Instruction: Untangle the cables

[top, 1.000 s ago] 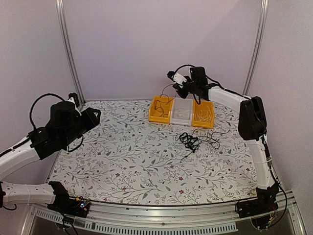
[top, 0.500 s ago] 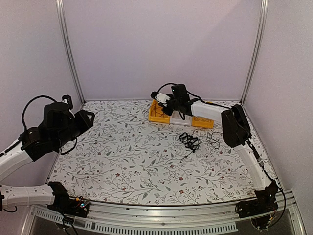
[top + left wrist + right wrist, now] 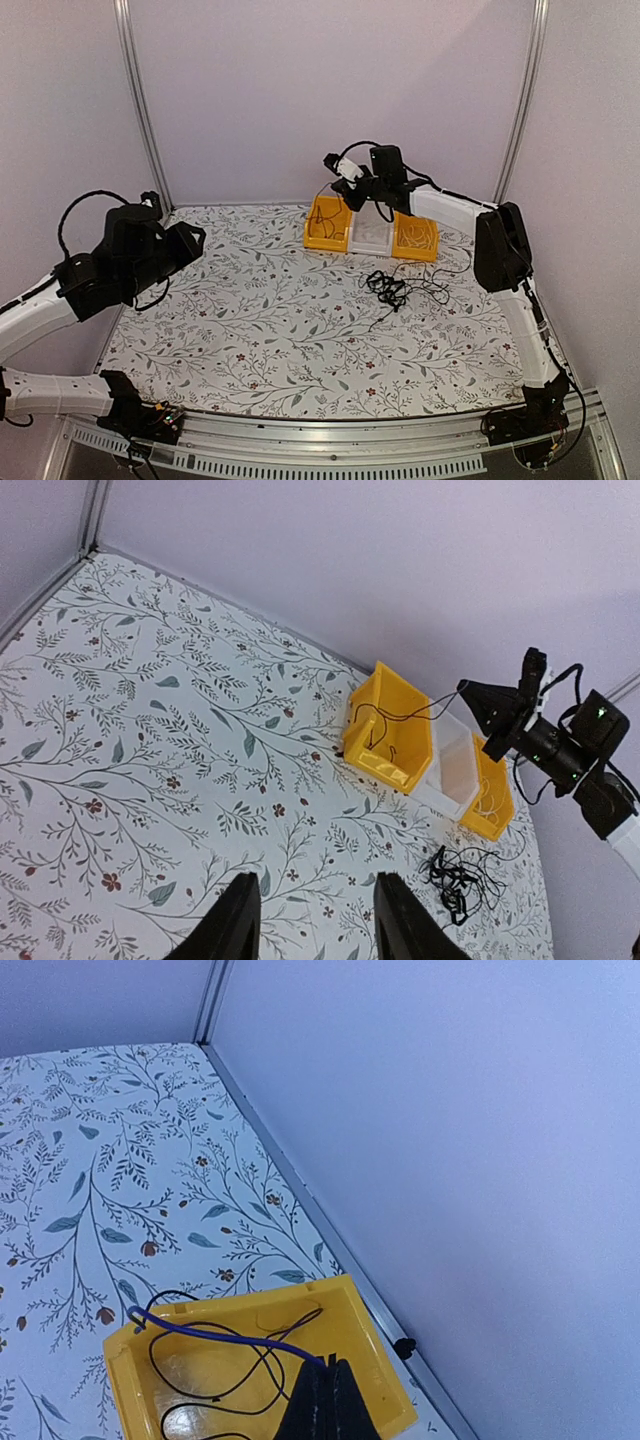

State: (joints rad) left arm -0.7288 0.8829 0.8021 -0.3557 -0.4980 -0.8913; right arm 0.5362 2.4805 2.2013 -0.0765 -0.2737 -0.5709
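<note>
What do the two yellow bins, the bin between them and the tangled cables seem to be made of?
The yellow bins look like hard moulded plastic: even colour, smooth, slightly glossy, with stiff walls. The middle bin seems to be similar plastic, but whitish and probably translucent, as yellow tints its side. The cables are thin, matte black strands, probably plastic- or rubber-sheathed wire, and they curl in loose loops.

— Where does the top view sit?
— High behind the arm bases [image 3: 135,408], looking down and forward over the whole bench [image 3: 250,320] to the back wall [image 3: 330,90].
— The left wrist view?
— Raised and well back, facing across the bench toward the far right; its jaws edge the bottom.
— The right wrist view?
— Close above the left yellow bin [image 3: 240,1312], angled down toward the back corner. All three views share that bin.
</note>
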